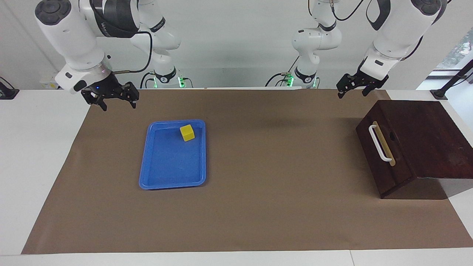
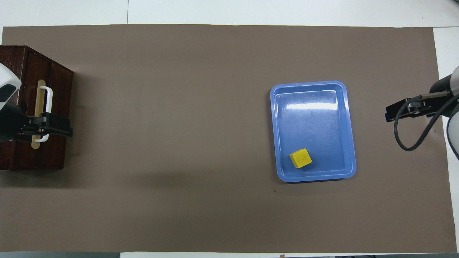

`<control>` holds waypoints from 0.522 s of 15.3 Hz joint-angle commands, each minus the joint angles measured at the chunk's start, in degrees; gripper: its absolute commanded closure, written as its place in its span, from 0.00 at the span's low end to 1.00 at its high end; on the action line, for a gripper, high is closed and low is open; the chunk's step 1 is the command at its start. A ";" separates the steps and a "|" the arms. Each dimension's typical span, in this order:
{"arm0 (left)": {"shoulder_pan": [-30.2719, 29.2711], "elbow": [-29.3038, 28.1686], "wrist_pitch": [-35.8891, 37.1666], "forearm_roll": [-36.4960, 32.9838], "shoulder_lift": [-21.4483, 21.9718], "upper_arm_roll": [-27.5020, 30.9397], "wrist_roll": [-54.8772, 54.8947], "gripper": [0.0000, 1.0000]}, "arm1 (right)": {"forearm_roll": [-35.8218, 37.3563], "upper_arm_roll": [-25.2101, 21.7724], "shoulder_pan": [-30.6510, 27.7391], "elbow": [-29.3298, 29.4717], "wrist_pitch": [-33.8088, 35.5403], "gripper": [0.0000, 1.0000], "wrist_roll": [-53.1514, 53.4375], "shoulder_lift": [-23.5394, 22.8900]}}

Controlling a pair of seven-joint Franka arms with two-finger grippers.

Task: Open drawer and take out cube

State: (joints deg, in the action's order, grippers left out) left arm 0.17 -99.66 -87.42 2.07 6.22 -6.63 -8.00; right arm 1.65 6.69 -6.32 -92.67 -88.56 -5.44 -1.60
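Observation:
The yellow cube (image 1: 187, 133) (image 2: 300, 158) lies in a flat blue tray (image 1: 168, 166) (image 2: 312, 122), at the tray's end nearer the robots. The drawer (image 1: 386, 162) (image 2: 57, 107) of the dark wooden box is closed, and its white bar handle (image 1: 380, 143) (image 2: 47, 100) is free. My right gripper (image 1: 118, 106) (image 2: 389, 116) hangs open and empty in the air over the mat, beside the tray and apart from it. My left gripper (image 1: 351, 95) (image 2: 66, 129) hangs open and empty, raised over the mat next to the box, touching nothing.
A brown mat (image 1: 281, 155) covers the table between the tray and the dark wooden box (image 1: 425, 136). White table (image 1: 37, 166) borders the mat. The box stands at the left arm's end, the tray toward the right arm's end.

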 commanded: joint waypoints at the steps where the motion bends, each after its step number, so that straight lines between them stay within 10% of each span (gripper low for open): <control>1: -1.14 4.98 4.00 -0.31 -2.51 -0.67 0.97 0.00 | 1.69 0.60 -0.71 1.09 2.76 0.00 -1.33 0.01; 8: -0.79 4.48 1.73 -0.22 -3.23 -0.84 1.23 0.00 | 1.69 0.08 -0.71 0.39 4.71 0.00 -0.80 0.37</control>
State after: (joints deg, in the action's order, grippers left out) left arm 0.14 -95.14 -85.20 2.07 2.98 -6.72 -7.75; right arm 2.16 6.59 -6.37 -92.37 -84.34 -5.44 -1.51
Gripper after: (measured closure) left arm 0.000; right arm 0.000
